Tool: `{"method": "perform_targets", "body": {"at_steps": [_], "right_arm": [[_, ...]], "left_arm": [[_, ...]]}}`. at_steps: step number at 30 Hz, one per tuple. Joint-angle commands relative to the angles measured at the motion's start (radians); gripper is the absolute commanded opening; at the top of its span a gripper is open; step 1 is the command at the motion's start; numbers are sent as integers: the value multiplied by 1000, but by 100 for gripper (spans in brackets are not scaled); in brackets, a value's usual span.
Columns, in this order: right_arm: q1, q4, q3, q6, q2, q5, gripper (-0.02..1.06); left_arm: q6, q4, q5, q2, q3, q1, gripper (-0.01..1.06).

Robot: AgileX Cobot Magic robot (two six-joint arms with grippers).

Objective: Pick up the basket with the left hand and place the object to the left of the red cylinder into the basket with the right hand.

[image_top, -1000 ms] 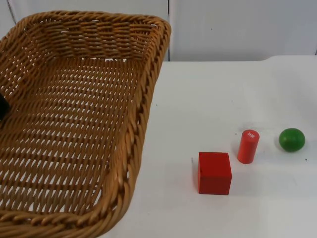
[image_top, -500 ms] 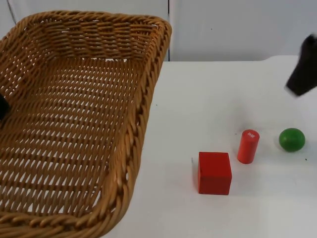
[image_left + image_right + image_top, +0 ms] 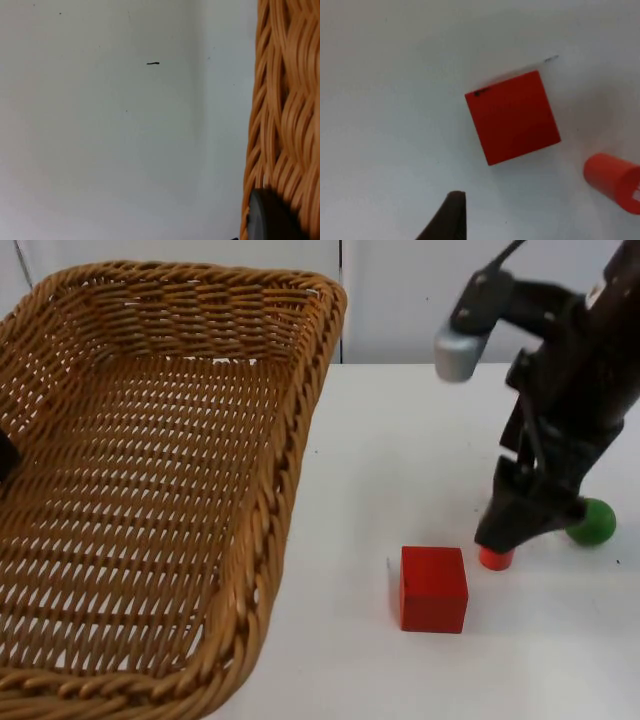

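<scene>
1. Low and right of centre in the top view, the red cube (image 3: 433, 588) sits flat on the white table (image 3: 400, 440), just left of the red cylinder (image 3: 496, 558) and apart from it; the right wrist view shows the cube (image 3: 512, 117) with the cylinder (image 3: 614, 181) near it.
2. Above the cylinder, at the right of the frame, hangs the right gripper (image 3: 527, 523), hiding most of it; its fingers are spread.
3. The green ball (image 3: 593, 521) peeks out at the right edge, partly behind that arm.
4. The basket (image 3: 160, 490) fills the left half of the top view, seemingly lifted.
5. At the basket's left rim, the left gripper (image 3: 5, 455) is a dark patch; the left wrist view shows a fingertip (image 3: 270, 217) against the wicker (image 3: 285, 100), probably clamped on it.
</scene>
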Motion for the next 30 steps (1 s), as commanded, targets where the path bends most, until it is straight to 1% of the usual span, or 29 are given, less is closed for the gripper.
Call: {"method": "perform_targets", "body": {"at_steps": [1,4,6,7,9,11,12,14,16,18,19,22,23,24,27,30], "right_arm": [[5,19,-5,-42,20,-8,105],[8,62,-5,-117,47,-26,105],[8,80,-5,-185,61,-48,105],[8,80,-5,-185,61,-48,105],[8,75,-5,-217,79,-86,105],[8,77,-5,-216,97,-137,105],[8,77,-5,-216,97,-137,105],[8,82,-5,-220,119,-166,105],[8,88,-5,-259,137,-159,105],[8,91,-5,-270,142,-157,105],[8,124,-5,-307,149,-156,105],[8,191,-5,-367,168,-158,105],[8,228,-5,-405,181,-158,105],[8,228,-5,-405,181,-158,105],[8,261,-5,-477,206,-159,105],[8,262,-5,-482,220,-177,105]], "left_arm": [[2,-30,3,-14,0,1,0],[2,-30,3,-14,0,1,0],[2,-30,3,-14,0,1,0],[2,-30,3,-14,0,1,0],[2,-30,5,-14,0,1,0],[2,-30,5,-14,0,1,0],[2,-30,5,-14,0,1,0],[6,-30,5,-14,0,1,0],[6,-30,5,-14,0,1,0],[6,-30,5,-14,0,1,0],[6,-30,5,-14,0,1,0],[6,-30,5,-14,0,1,0],[6,-30,5,-14,0,1,0],[6,-30,5,-14,0,1,0],[6,-30,5,-14,0,1,0],[6,-30,5,-14,0,1,0]]}}
